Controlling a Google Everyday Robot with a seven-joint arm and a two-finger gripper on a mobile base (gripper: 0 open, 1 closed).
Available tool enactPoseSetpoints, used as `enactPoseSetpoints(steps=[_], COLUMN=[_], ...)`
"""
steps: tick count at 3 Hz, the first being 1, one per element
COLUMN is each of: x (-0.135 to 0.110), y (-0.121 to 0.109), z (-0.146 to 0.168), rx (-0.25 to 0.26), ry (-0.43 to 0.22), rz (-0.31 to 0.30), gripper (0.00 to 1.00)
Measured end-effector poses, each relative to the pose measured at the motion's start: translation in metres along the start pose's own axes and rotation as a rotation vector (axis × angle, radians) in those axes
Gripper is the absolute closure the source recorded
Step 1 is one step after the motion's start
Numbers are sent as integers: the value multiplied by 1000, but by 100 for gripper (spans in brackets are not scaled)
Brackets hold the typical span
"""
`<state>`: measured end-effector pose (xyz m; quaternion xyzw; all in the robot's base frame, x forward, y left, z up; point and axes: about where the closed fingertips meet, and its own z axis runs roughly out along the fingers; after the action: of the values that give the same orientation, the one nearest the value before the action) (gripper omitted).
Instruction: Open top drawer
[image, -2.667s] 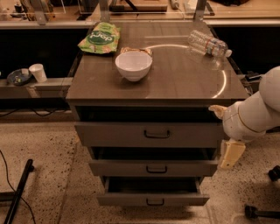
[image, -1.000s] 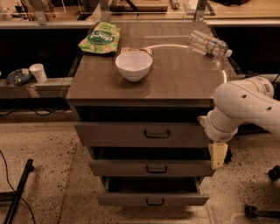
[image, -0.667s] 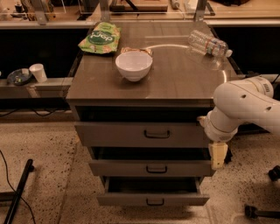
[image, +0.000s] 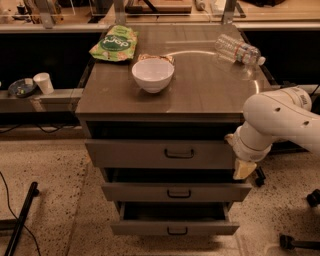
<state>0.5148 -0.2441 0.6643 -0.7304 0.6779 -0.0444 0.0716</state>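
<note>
Top drawer (image: 125, 154) sits just under the counter (image: 210, 97) top, its front a little way out, with the black handle (image: 179, 153) at its centre. The gripper (image: 244, 169) hangs at the drawer front's right end by the lower corner, well right of the handle. It possibly touches the front edge, and it is about half open.

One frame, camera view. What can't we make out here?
All in the camera view:
- The gripper, at the top drawer's right end: mostly hidden behind the arm; contact with the drawer is unclear.
- Top drawer's inside: dark under the cabinet top.
- Arm's base: cut off by the right edge.
</note>
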Motion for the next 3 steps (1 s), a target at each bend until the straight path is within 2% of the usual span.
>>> enactPoseSetpoints(steps=[1,3], x=[0,0], y=[0,-3], z=[0,-5], rx=[-1,-1], ry=[-2,-4], rz=[-2,-3], gripper=[57,55])
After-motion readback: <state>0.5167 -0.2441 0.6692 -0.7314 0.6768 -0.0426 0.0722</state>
